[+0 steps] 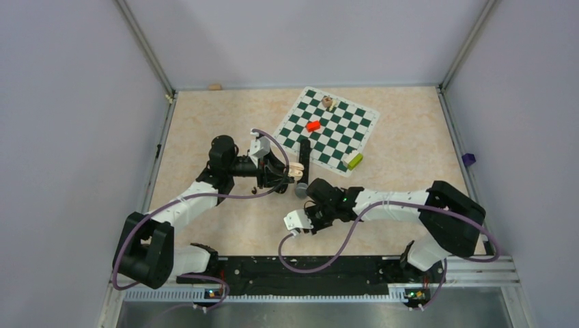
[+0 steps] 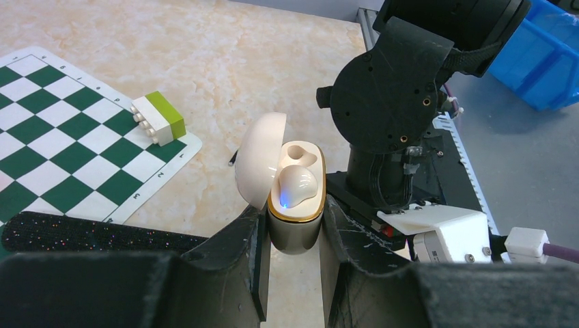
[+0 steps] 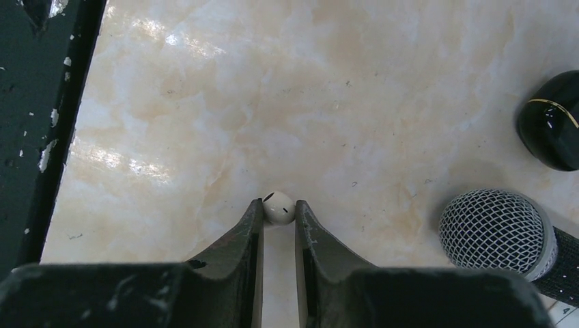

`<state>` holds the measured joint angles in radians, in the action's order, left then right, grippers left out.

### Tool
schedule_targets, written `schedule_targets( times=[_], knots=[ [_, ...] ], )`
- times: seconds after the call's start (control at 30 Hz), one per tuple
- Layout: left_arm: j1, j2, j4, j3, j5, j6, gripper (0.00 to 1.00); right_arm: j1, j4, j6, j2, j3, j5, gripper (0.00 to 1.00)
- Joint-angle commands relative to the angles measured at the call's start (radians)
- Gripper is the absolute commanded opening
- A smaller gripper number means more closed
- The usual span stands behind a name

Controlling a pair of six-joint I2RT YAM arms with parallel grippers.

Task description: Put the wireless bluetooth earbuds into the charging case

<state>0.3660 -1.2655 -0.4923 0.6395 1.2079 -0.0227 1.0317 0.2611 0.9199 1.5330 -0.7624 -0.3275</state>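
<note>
Wireless bluetooth earbuds are half done, as I judge it: one off-white earbud [image 2: 295, 186], blue light at its tip, sits in the glossy cream charging case with a gold rim [image 2: 295, 236], lid up, the socket behind it empty. The left hand [image 2: 292, 217] clamps that case upright. The second off-white earbud [image 3: 278, 207] lies on the marbled beige table [image 3: 205, 102], pinched between the right hand [image 3: 278, 213] fingertips, not yet carried over. No black buds can be made out; a glossy black rounded thing [image 3: 554, 130] is cut off at the right wrist view's edge.

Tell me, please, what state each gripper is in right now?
Left gripper: closed on the charging case.
Right gripper: closed on an off-white earbud.
</note>
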Motion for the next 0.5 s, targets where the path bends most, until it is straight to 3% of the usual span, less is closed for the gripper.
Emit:
schedule_targets(
  times=[0.0, 0.13, 0.47],
  knots=[
    [-0.003, 0.016, -0.017, 0.04, 0.017, 0.015, 0.0, 0.016, 0.006, -0.001, -0.008, -0.053, -0.01, 0.11],
    [-0.003, 0.02, -0.013, 0.039, 0.017, 0.015, 0.0, 0.017, 0.035, 0.007, -0.076, -0.067, -0.007, 0.06],
    [-0.004, -0.005, -0.022, 0.039, 0.003, 0.011, 0.0, 0.008, 0.181, 0.035, -0.249, -0.243, -0.015, 0.05]
  ],
)
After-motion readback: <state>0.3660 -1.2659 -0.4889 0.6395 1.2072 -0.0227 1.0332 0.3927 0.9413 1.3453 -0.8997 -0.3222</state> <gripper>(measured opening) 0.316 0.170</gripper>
